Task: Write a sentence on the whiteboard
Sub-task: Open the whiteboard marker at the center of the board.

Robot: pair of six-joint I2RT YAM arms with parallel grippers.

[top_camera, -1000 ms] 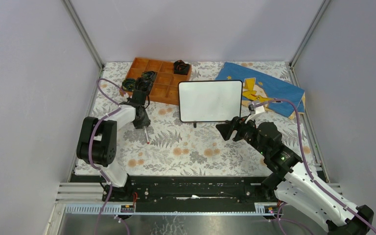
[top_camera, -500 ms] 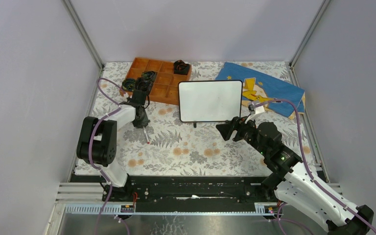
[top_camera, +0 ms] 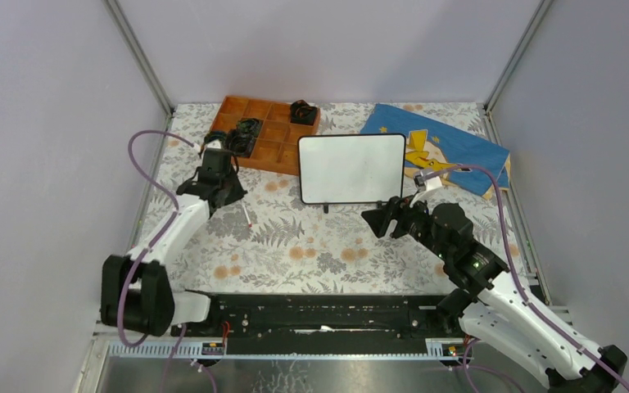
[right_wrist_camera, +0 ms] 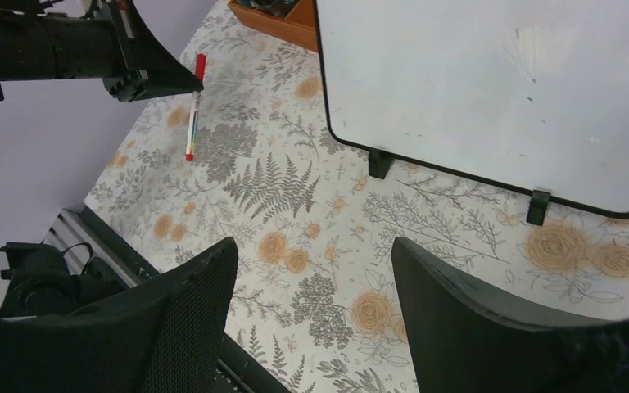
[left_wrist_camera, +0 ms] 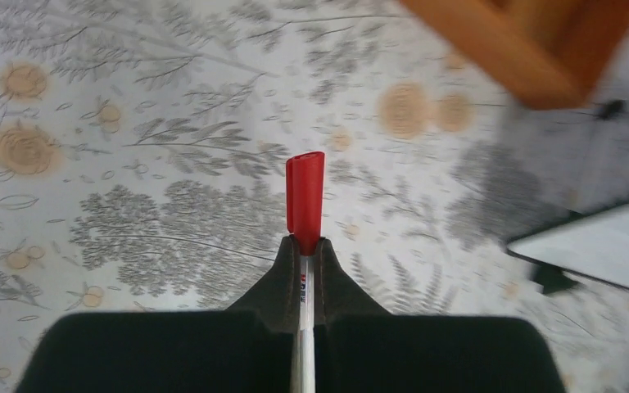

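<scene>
Left gripper (left_wrist_camera: 305, 246) is clamped shut on a red-capped marker (left_wrist_camera: 305, 192), pinching the white barrel with the cap sticking out past the fingers, over the left side of the floral table (top_camera: 311, 246). The whiteboard (top_camera: 352, 168) stands on its little feet around the middle toward the back edge, between the orange compartment tray (top_camera: 280, 135) and the blue cloth (top_camera: 459, 147) in the back right corner. Right gripper (right_wrist_camera: 311, 254) hangs open, holding nothing, just in front of the board's right foot.
</scene>
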